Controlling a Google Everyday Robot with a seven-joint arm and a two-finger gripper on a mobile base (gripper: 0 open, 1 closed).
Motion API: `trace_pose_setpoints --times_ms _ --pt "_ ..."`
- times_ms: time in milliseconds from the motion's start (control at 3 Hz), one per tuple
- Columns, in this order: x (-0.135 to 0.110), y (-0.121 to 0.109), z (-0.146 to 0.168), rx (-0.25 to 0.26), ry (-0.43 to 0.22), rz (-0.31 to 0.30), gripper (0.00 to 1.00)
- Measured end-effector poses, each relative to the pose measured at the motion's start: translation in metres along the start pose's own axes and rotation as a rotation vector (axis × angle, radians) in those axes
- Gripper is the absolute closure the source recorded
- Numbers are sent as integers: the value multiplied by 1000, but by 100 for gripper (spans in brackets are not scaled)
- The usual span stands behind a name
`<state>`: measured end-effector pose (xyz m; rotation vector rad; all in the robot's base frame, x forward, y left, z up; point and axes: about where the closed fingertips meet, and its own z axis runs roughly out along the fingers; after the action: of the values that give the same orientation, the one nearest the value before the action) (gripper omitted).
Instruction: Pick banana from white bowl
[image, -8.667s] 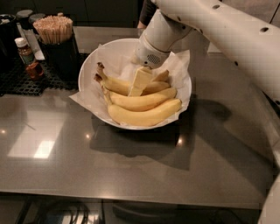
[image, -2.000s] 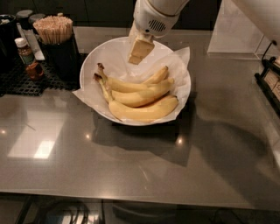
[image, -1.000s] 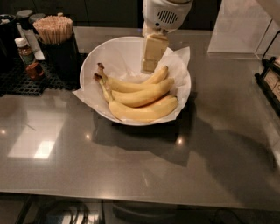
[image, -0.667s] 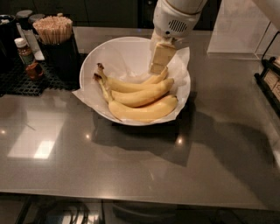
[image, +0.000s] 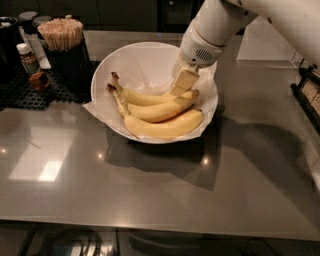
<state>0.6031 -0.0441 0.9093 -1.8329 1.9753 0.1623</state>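
Jaws over white bowl (image: 145, 47) — glossy grey counter (image: 150, 190).

The glossy grey counter (image: 150, 190) carries the white bowl (image: 145, 60) toward its back; a black mat (image: 20, 95) lies at its left edge. The gripper (image: 181, 86) hangs low inside the bowl.

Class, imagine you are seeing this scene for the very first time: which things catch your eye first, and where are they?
A bunch of yellow bananas lies in the white bowl at the middle of the grey counter. The robot's white arm fills the upper right, with its gripper down at the bananas' right ends. A dark cup of wooden sticks stands at the back left.
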Motion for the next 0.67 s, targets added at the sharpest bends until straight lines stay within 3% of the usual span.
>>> trace_pose_setpoints --times_ms 333,667 --pt "0 0 0 0 1 -1 50" --pt "-7 4 -19 32 52 -19 50"
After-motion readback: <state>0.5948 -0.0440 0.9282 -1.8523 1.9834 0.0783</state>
